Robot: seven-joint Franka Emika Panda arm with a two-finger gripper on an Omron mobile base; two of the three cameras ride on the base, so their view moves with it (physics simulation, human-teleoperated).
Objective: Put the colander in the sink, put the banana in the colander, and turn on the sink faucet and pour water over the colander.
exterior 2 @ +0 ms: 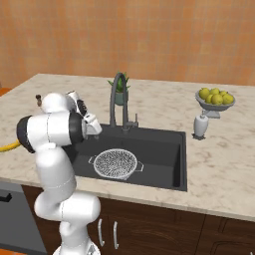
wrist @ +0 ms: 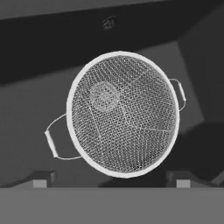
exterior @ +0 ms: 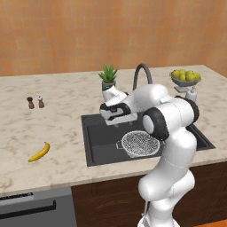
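Jaws are standing wide apart and gripping nothing, the gripper (wrist: 112,181) hanging above the colander (wrist: 123,113), whose mesh bowl is lying free between and beyond the two dark fingertips (wrist: 38,180) in the hand view, one handle sticking out at about eight o'clock and the other at two o'clock. In the left base view the gripper (exterior: 119,118) is hovering over the sink (exterior: 97,142), with the colander (exterior: 140,143) sitting upright on the basin floor just at its five o'clock. From the right base view the colander (exterior 2: 115,164) is resting in the near left part of the sink (exterior 2: 164,154), and the faucet (exterior 2: 118,102) is rising behind it at twelve o'clock on the back rim. Out on the counter (exterior: 57,115) the banana (exterior: 39,152) is lying well apart from the sink, at about nine o'clock from the colander. Farther back, a fruit bowl (exterior: 185,78) is standing at one o'clock and a small potted plant (exterior: 108,77) is standing beside the faucet (exterior: 142,75).
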